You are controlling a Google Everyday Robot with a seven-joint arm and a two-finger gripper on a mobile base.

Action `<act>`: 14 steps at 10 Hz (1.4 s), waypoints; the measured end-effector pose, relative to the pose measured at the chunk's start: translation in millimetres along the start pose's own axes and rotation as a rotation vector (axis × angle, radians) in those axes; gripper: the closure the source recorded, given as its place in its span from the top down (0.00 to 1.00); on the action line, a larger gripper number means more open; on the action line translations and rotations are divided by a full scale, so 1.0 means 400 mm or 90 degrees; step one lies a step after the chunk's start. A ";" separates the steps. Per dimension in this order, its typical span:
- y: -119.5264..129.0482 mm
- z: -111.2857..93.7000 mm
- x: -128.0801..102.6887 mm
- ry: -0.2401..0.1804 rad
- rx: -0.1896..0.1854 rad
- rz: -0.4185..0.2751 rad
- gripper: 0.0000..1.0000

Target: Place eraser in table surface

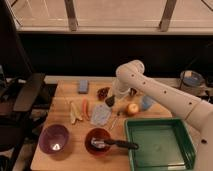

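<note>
tool [110,101] above table surface [65,105] | tray [156,147] front-right | cup [147,103] right

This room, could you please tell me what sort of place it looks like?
Probably an office or lab set up for tabletop trials: a black office chair stands beside the wooden table surface, under a window. The gripper hangs near food, behind bowls and a green tray.

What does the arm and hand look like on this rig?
Arm: smooth white casing, thick rounded links, bulbous joint at the bend. No loose cables visible. The hand, low over the table surface near the middle, is small and dark, contrasting with the white arm.
</note>
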 end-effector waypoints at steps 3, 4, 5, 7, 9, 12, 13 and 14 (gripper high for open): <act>-0.027 0.061 0.019 -0.001 -0.025 0.017 0.09; -0.036 0.074 0.021 0.000 -0.027 0.022 0.19; -0.047 0.081 0.028 0.001 -0.027 0.031 0.31; -0.070 0.091 0.056 0.003 -0.024 0.060 0.52; -0.086 0.084 0.090 -0.012 -0.006 0.111 0.64; -0.091 0.084 0.094 -0.018 -0.001 0.122 0.64; -0.090 0.082 0.096 -0.018 -0.001 0.123 0.64; -0.088 0.082 0.097 -0.018 -0.001 0.124 0.64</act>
